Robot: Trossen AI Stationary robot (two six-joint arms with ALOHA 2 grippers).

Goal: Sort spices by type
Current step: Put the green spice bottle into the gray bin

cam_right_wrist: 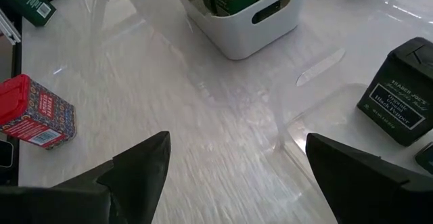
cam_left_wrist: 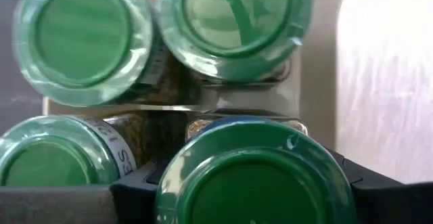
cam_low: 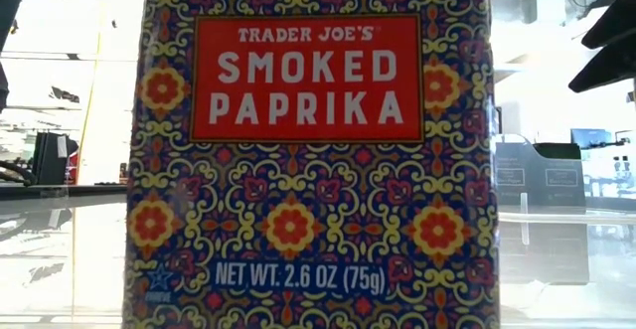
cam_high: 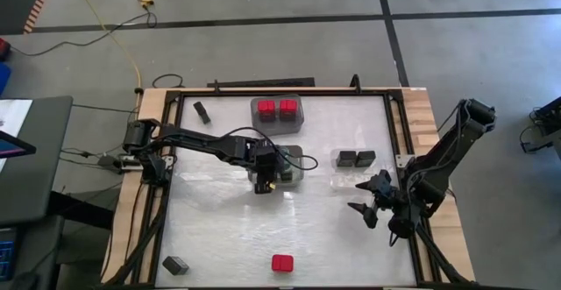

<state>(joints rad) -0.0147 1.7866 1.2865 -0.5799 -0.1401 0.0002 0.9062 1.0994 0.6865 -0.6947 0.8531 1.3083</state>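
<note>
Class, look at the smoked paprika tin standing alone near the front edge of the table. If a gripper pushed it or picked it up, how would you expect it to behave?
The smoked paprika tin is a flat-sided box, so it would probably slide rather than roll. It stands upright on a glossy table, so a high push might tip it. Its label gives a small net weight, so it is likely light, and its rigid flat faces should suit a two-finger grip.

Glossy white tabletop (cam_right_wrist: pixel 223 149) mirrors light; clear glass jars with smooth green lids (cam_left_wrist: pixel 81 34); matt white plastic bin (cam_right_wrist: pixel 250 28); wooden table edge (cam_high: pixel 429 123).
</note>
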